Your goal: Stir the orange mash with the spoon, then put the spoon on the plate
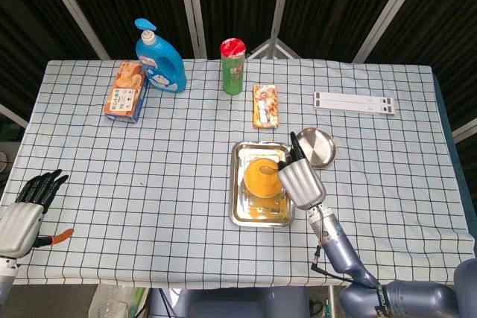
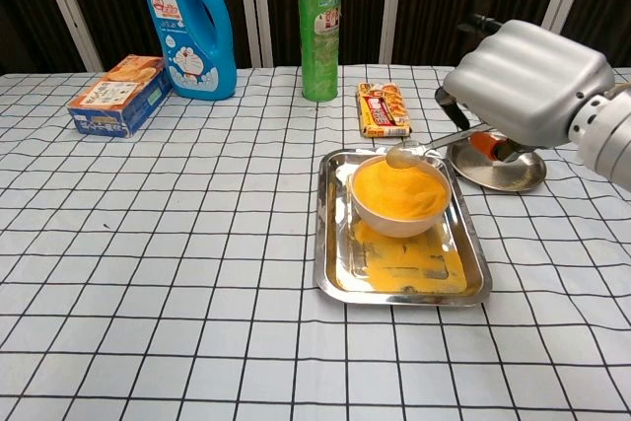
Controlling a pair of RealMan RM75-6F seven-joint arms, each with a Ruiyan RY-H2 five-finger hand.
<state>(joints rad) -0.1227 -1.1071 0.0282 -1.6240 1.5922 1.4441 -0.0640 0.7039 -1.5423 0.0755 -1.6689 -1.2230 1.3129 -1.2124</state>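
One bowl, one spoon (two boxes).
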